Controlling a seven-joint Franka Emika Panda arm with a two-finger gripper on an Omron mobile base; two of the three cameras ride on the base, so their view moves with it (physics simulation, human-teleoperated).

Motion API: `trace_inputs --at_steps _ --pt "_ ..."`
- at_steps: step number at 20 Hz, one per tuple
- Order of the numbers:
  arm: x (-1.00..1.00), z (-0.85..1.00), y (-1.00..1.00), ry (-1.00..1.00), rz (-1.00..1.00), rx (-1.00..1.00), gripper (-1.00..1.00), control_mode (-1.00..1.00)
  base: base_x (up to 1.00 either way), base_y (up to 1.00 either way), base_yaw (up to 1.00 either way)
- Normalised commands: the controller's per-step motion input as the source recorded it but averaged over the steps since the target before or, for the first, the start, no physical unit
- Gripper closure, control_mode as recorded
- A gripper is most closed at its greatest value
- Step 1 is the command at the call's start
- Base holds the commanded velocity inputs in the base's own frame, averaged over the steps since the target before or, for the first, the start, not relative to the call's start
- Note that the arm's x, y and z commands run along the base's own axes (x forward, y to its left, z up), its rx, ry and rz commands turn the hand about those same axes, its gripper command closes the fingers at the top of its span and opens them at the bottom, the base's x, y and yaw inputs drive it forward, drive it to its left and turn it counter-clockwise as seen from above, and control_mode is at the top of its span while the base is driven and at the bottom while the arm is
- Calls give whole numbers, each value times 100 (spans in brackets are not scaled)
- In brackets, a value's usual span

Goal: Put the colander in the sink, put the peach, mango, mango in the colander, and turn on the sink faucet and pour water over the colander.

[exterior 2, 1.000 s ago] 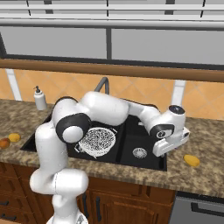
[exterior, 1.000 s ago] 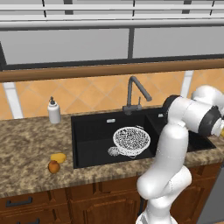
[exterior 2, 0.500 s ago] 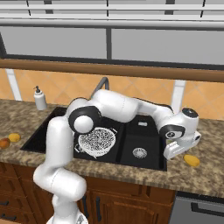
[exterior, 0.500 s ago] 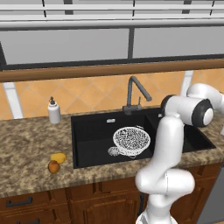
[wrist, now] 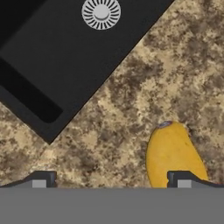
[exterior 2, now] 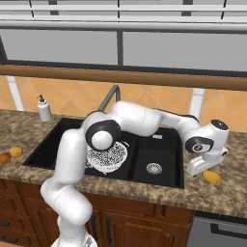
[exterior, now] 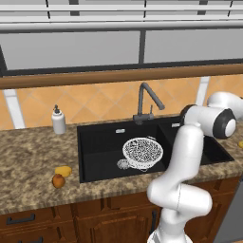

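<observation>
The white mesh colander sits in the left basin of the black sink, below the dark faucet. In the right base view my arm partly covers the colander. My gripper hangs open over the counter right of the sink, just above and left of a yellow mango. In the hand view this mango lies against the right fingertip, off-centre between the open jaws of the gripper. A second mango and the peach lie on the counter left of the sink.
A white soap dispenser stands at the back left of the sink. The right basin's silver drain shows beyond the sink's corner. Speckled granite counter surrounds the mango, with the wall and window ledge behind the faucet.
My arm has swung right, carrying the open gripper from over the right basin out to the counter beside the right-hand mango. The fruit and colander have not moved.
</observation>
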Motion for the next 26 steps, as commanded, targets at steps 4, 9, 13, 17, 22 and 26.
trace_inputs --at_steps 4,9,13,17,22,26 --pt "7 -31 -1 0 1 0 -100 -100 0 0 0" --pt "20 -24 0 0 1 -2 -100 -100 0 0 0" --pt "15 -19 0 -1 0 -3 -100 -100 0 0 0" --pt "11 -15 0 -3 0 -4 -100 -100 0 0 0" --pt "26 0 0 0 0 0 -100 -100 0 0 0" --pt "29 -3 -4 0 0 -1 -100 -100 0 0 0"
